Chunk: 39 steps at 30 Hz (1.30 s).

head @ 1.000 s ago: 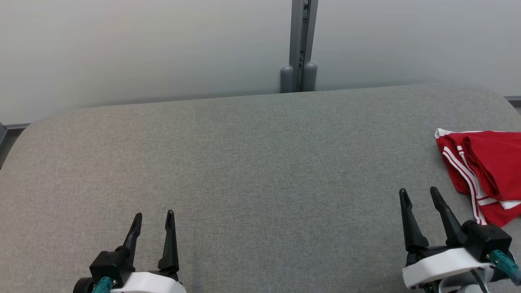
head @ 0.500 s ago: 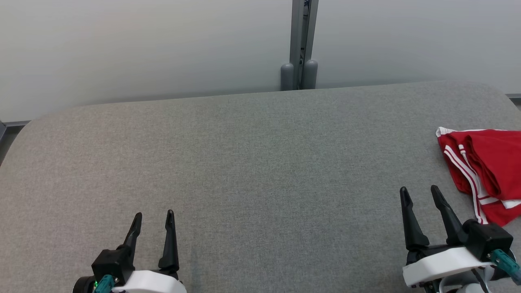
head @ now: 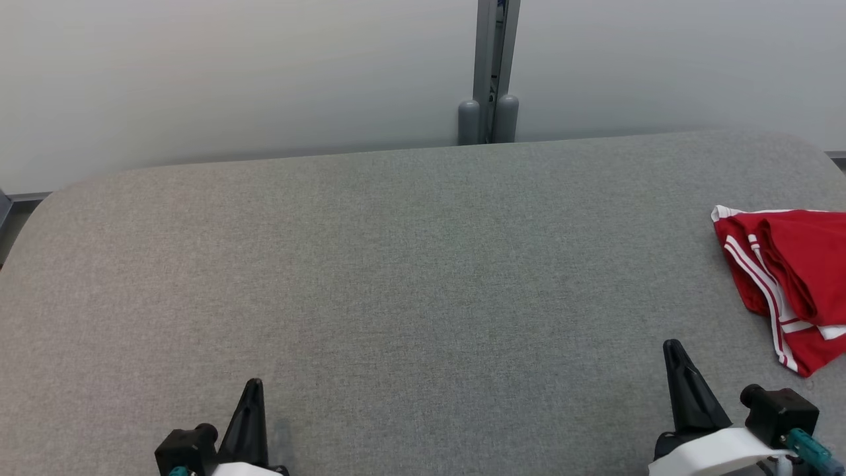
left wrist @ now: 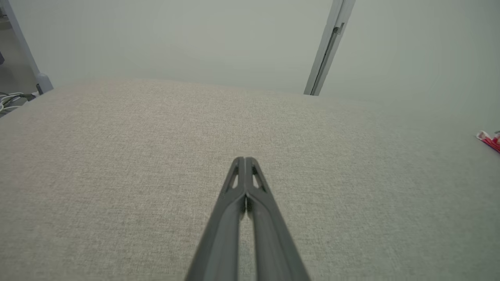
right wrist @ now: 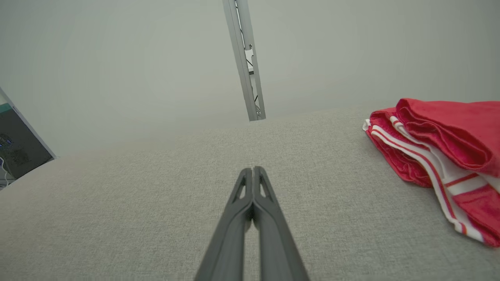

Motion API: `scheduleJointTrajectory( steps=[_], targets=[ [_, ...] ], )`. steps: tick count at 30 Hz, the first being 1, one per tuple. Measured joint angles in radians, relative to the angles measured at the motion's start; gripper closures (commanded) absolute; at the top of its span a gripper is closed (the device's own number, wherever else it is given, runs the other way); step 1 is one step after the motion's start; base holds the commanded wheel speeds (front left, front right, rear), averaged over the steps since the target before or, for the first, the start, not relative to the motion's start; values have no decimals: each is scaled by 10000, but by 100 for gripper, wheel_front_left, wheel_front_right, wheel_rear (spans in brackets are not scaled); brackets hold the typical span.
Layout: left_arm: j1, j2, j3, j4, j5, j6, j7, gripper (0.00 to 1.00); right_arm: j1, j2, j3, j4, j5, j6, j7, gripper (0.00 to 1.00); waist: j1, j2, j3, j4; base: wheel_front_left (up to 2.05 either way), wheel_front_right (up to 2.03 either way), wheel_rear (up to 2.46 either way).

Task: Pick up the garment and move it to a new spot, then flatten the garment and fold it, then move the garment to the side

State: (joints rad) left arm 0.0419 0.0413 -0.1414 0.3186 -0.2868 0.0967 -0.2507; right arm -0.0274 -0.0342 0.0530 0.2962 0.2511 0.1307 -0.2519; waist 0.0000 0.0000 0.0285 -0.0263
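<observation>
A red garment [head: 790, 281] with white stripes lies folded at the right edge of the grey table [head: 410, 264]; it also appears in the right wrist view [right wrist: 441, 160], and a sliver of it [left wrist: 490, 140] in the left wrist view. My right gripper [head: 674, 354] sits low at the bottom right, short of the garment and to its left, shut with nothing in it [right wrist: 253, 171]. At the bottom left my left gripper [head: 254, 390] hovers over bare cloth, far from the garment, its fingers pressed together and holding nothing [left wrist: 245, 160].
The padded table top has rounded far corners and ends at a pale wall. A grey post [head: 489, 73] stands behind the far edge at mid-width. A dark gap [right wrist: 15, 152] opens past the table's left end in the right wrist view.
Both grippers went from open to shut and drew back toward the bottom of the head view. The camera shifted slightly; the garment has stayed where it lay.
</observation>
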Motion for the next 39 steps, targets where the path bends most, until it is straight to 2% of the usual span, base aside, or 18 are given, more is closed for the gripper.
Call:
scheduleJointTrajectory(
  steps=[17, 39],
  targets=[
    [-125, 2, 527, -113, -2867, -476, 809, 100, -43, -52, -236, -58, 3053, -2, 690, 100, 0, 0, -35, 36, 0, 0, 0],
    [-517, 12, 1137, -293, -6013, -1020, 1680, 100, -246, -119, -585, -207, 6322, -2, 1549, 100, 0, 0, -82, 84, 0, 0, 0]
  ],
)
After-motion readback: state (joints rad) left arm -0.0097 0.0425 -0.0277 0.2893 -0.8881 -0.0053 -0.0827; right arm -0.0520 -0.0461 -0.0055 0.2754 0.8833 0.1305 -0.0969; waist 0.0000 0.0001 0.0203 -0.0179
